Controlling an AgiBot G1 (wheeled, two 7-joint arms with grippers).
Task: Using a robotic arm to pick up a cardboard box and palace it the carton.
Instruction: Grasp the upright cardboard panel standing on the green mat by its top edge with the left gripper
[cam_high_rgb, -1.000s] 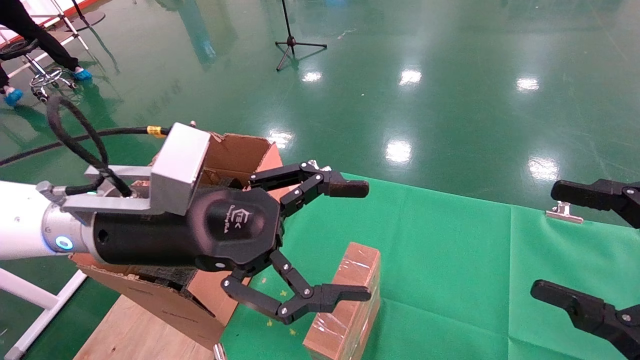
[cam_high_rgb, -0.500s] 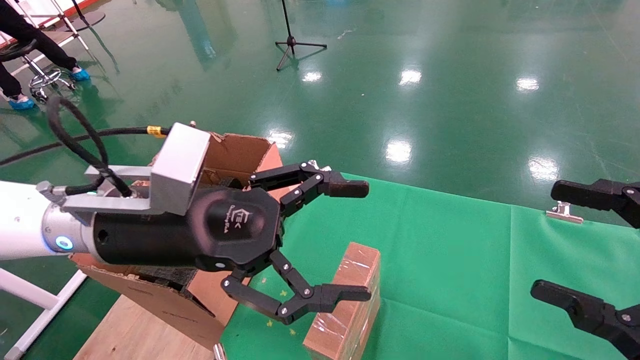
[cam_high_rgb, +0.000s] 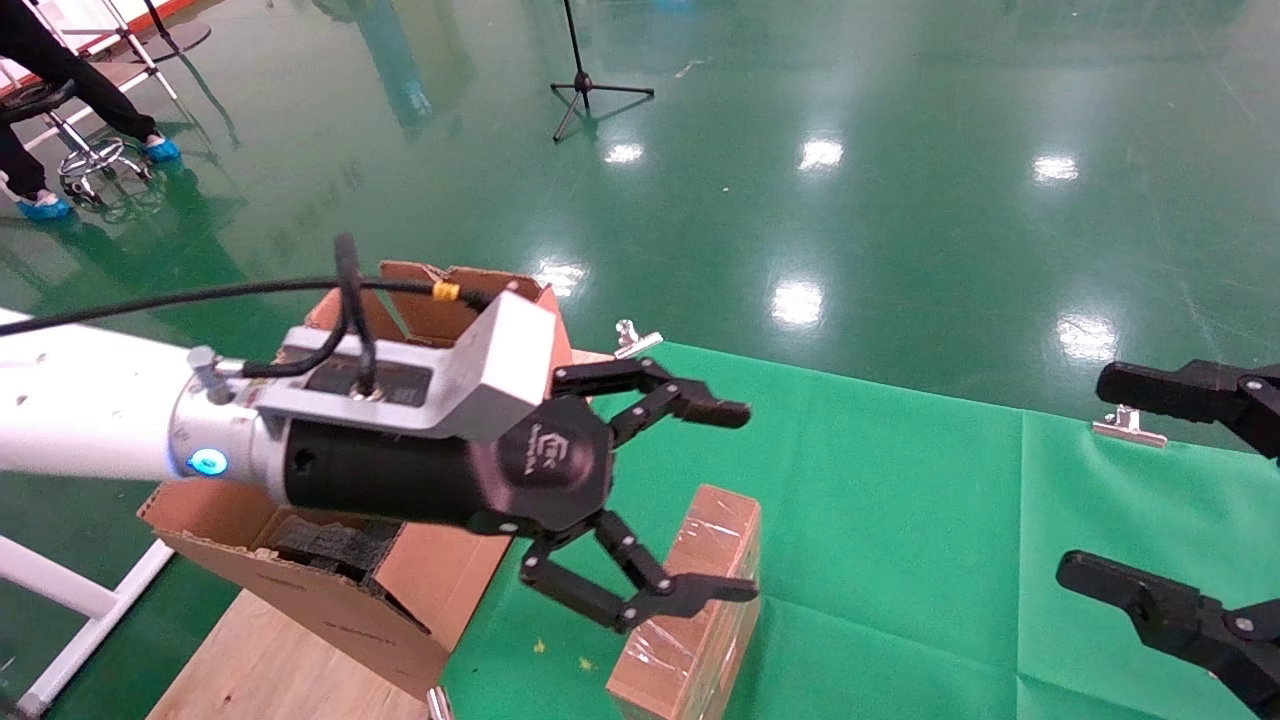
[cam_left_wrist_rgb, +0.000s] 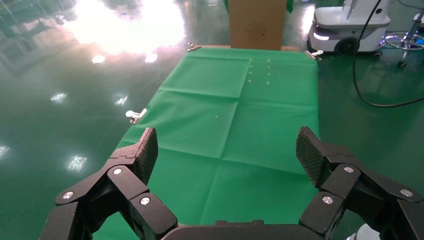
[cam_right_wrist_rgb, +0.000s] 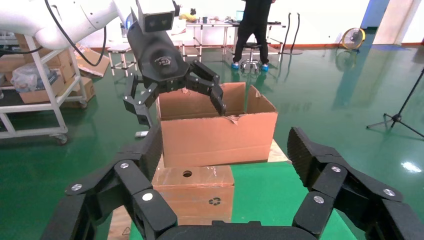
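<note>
The small taped cardboard box (cam_high_rgb: 690, 610) lies on the green cloth beside the large torn carton (cam_high_rgb: 300, 590). My left gripper (cam_high_rgb: 742, 500), on the white arm, hovers open and empty well above the box, next to the carton's open top. Its wrist view shows the open left gripper (cam_left_wrist_rgb: 227, 147) over bare cloth; the box is hidden there. My right gripper (cam_high_rgb: 1095, 478) is open and empty at the right edge, far from the box. In its wrist view the right gripper (cam_right_wrist_rgb: 226, 150) frames the box (cam_right_wrist_rgb: 192, 192), round hole showing, with the carton (cam_right_wrist_rgb: 215, 135) and left gripper (cam_right_wrist_rgb: 172, 95) behind.
The green cloth (cam_high_rgb: 900, 520) covers the table, held by metal clips (cam_high_rgb: 1128, 428). The carton stands on a wooden board (cam_high_rgb: 260, 670) at the table's left end. A tripod (cam_high_rgb: 590, 85) and a seated person (cam_high_rgb: 60, 60) are on the floor beyond. Another brown box (cam_left_wrist_rgb: 257, 22) stands at the cloth's far end.
My left gripper has rolled about its wrist, the grey bracket now more on top, and has shifted slightly right and lower over the box. It stays open. The right gripper has not moved.
</note>
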